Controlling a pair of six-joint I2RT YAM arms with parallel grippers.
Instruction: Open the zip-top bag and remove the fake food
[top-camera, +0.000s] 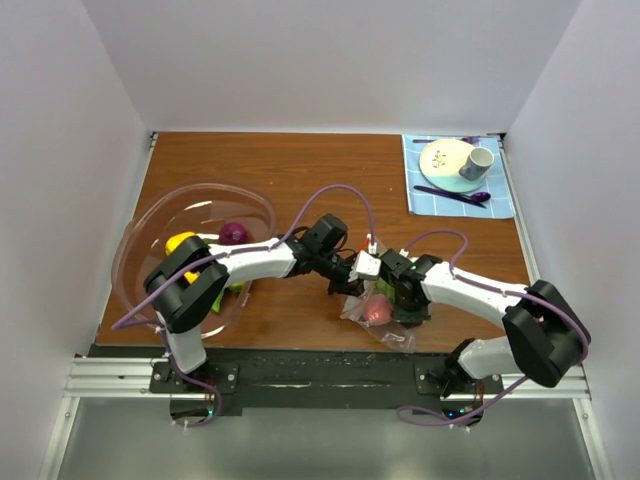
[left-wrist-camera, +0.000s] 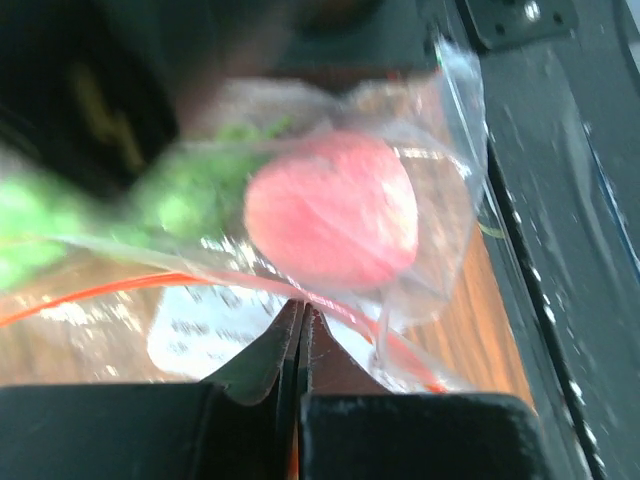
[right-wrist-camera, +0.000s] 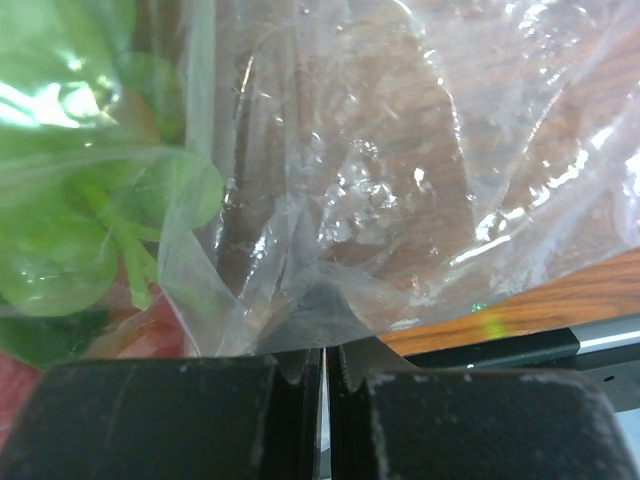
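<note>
bag (top-camera: 392, 336) pinched from both sides, close to near edge of table (top-camera: 300, 170)
left gripper (left-wrist-camera: 300, 325) clamped tight on the orange zip strip (left-wrist-camera: 100, 290); right gripper (right-wrist-camera: 324, 360) clamped on clear film. pink piece (left-wrist-camera: 330, 210) and green pieces (left-wrist-camera: 190, 195) inside. risk: an uneven pull makes the film slip or tear; freed food may roll off the edge.

The left fingers (left-wrist-camera: 275, 350) stand at six o'clock, pressed together and pinching the zip-top bag (left-wrist-camera: 440, 200) right at its orange-red zip strip (left-wrist-camera: 100, 294). Inside the clear film, a pink-red fake fruit (left-wrist-camera: 332, 210) sits dead centre, with blurred green pieces (left-wrist-camera: 190, 195) towards nine o'clock. A white label patch (left-wrist-camera: 205, 335) shows near seven, and bare table (left-wrist-camera: 500, 340) at four.
</note>
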